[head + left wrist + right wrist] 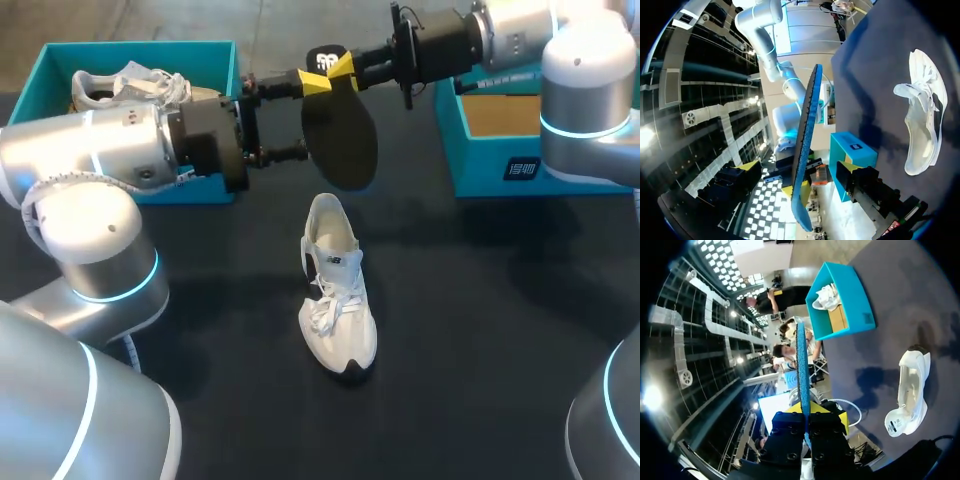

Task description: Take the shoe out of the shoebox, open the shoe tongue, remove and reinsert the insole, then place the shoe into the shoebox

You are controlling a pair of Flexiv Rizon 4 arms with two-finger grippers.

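Observation:
A white shoe [337, 295] lies on the black table, toe toward the front; it also shows in the wrist views [922, 117] [910, 390]. Its dark insole [340, 140] hangs in the air above the table's far middle, with my right gripper [330, 72] shut on its upper end. Seen edge-on, the blue-edged insole [801, 360] rises straight from between the right gripper's [806, 412] fingers. My left gripper [298, 120] stands open at the insole's left edge. In the left wrist view the insole [807, 140] stands between its spread fingers [747, 172], touching neither.
A teal shoebox [215, 60] at the back left holds a second white shoe [130, 85], partly behind my left arm. Another teal box [500, 165] stands at the back right under my right arm. The first box also shows in the right wrist view [860, 305].

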